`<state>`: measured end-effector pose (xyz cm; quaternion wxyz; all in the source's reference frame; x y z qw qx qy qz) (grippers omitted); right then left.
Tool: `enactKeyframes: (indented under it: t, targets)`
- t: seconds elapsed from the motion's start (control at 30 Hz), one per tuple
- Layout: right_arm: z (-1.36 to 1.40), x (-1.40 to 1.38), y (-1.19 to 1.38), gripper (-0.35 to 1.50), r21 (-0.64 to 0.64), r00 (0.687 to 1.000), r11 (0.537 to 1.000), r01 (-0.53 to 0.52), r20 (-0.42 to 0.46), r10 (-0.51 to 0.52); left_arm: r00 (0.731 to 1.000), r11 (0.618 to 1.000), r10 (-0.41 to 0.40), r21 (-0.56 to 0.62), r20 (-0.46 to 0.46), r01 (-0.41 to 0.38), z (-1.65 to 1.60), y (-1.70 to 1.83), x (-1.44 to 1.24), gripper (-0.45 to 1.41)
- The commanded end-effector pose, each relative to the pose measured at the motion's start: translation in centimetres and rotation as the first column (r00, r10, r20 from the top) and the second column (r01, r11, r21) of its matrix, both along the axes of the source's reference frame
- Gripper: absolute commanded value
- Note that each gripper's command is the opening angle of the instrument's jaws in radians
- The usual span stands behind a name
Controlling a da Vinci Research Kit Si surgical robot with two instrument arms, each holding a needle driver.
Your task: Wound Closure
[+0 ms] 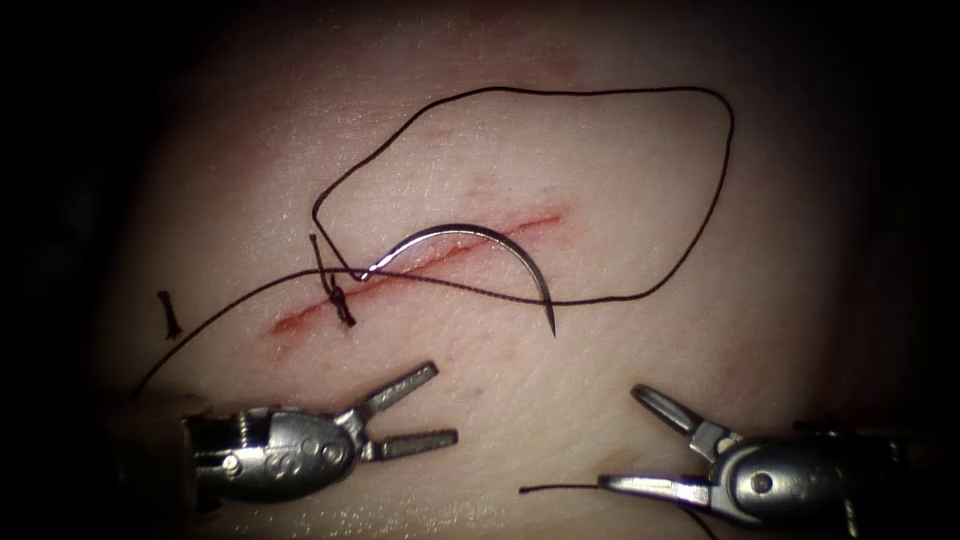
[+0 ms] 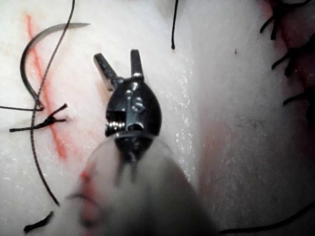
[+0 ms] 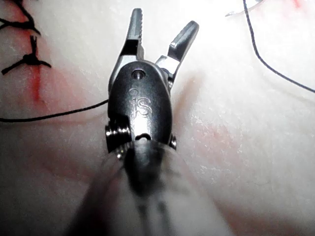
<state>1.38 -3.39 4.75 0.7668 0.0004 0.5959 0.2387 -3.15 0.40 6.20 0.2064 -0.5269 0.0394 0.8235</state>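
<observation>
My left fingers (image 1: 425, 408) are spread and hold nothing. They hover over bare tissue (image 1: 620, 180) near its lower edge, below the left end of the cut (image 1: 420, 262). My right fingers (image 1: 640, 440) are also spread and hold nothing. They sit near the lower right edge of the tissue, well apart from the needle (image 1: 480, 245).

The needle lies free on the tissue, not driven in. Its arc crosses the cut. The blunt end rests just beside the knot (image 1: 340, 300), and the tip points down, below the cut and toward the space between my two tools. In my judgement this flat, exposed lie leaves the whole curve open to a grasp from either side.

The thread (image 1: 640, 100) runs from the blunt end in a wide loose loop toward the upper edge of the tissue, then returns across the cut. One strand trails left past a cut end (image 1: 168, 312). Another loose strand (image 1: 560, 488) lies just beside my lower right finger; I cannot tell whether it touches. The loop is slack, so nothing pulls on the knot.
</observation>
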Motion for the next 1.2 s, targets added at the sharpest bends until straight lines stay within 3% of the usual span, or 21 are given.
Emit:
enactKeyframes:
  t: [0.03, 0.23, 0.43, 0.7, 0.93, 1.07, 1.2]
  targets:
    - [0.04, 0.04, -0.12, 0.96, 0.004, 1.0, 1.0, 0.002, -0.002, -0.002, 1.0, 1.0, 0.016, 0.018, -0.005, -0.016, 0.11, -0.06, -0.11, 0.31]
    - [0.05, 0.04, -0.16, 0.98, 0.0, 1.0, 1.0, 0.002, -0.002, -0.002, 0.997, 0.996, 0.042, 0.079, -0.066, -0.036, 0.39, 0.08, -0.25, 0.31]
    - [0.05, 0.03, -0.17, 0.98, -0.002, 1.0, 1.0, 0.003, -0.002, -0.003, 0.969, 0.992, 0.032, 0.124, -0.244, -0.001, 0.53, 0.29, -0.21, 0.31]
    - [0.08, 0.06, -0.17, 0.98, -0.003, 1.0, 1.0, 0.0, 0.0, 0.0, 0.955, 0.992, 0.002, 0.122, -0.296, 0.036, 0.49, 0.55, -0.31, 0.39]
    - [0.1, 0.09, -0.19, 0.98, -0.012, 1.0, 1.0, 0.003, -0.001, -0.003, 0.971, 0.99, 0.017, 0.142, -0.237, 0.017, 0.52, 0.62, -0.55, 0.51]
    - [0.12, 0.1, -0.2, 0.98, -0.015, 1.0, 1.0, 0.004, -0.003, -0.004, 0.979, 0.982, -0.002, 0.186, -0.204, 0.04, 0.56, 0.64, -0.63, 0.69]
    - [0.14, 0.13, -0.22, 0.96, -0.019, 1.0, 1.0, 0.0, -0.004, 0.0, 0.988, 0.972, -0.035, 0.224, -0.149, 0.069, 0.59, 0.67, -0.66, 0.74]
